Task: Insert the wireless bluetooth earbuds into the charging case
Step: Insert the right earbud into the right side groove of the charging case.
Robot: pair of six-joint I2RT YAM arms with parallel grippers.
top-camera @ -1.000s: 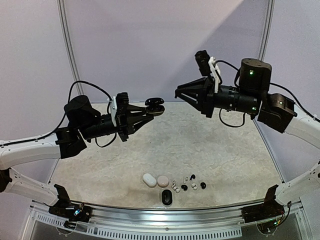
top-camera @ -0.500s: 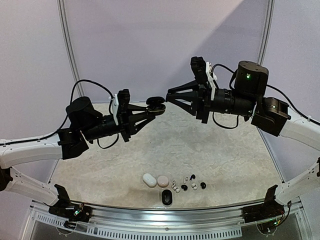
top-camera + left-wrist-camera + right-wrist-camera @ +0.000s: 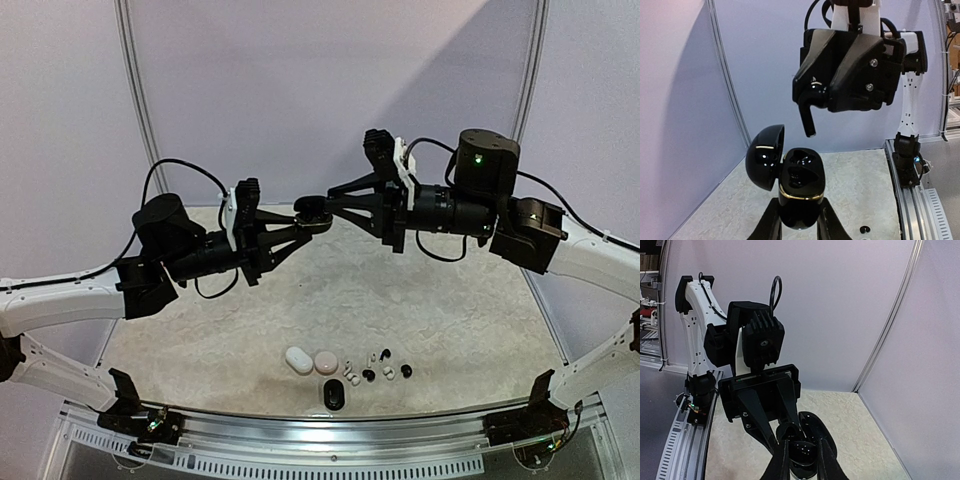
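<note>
My left gripper (image 3: 309, 219) is shut on a glossy black charging case (image 3: 800, 186), held upright in the air. Its lid (image 3: 764, 157) is swung open to the left, and both sockets show dark. My right gripper (image 3: 331, 206) is shut on a black earbud (image 3: 809, 111). The bud's stem hangs just above the open case. In the right wrist view the earbud (image 3: 803, 452) sits between my fingers (image 3: 782, 465), with the case (image 3: 819, 431) right behind it. Several more earbuds (image 3: 376, 368), white and black, lie on the table near the front.
A white case (image 3: 298, 359) and a pink case (image 3: 326, 362) lie side by side on the table's front part. Another black case (image 3: 334, 397) lies at the front edge. Pale walls and a metal frame enclose the marbled tabletop (image 3: 420, 310).
My right gripper has travelled left and slightly down with the black earbud, closing the gap to the open case. The left gripper has held the case nearly still.
</note>
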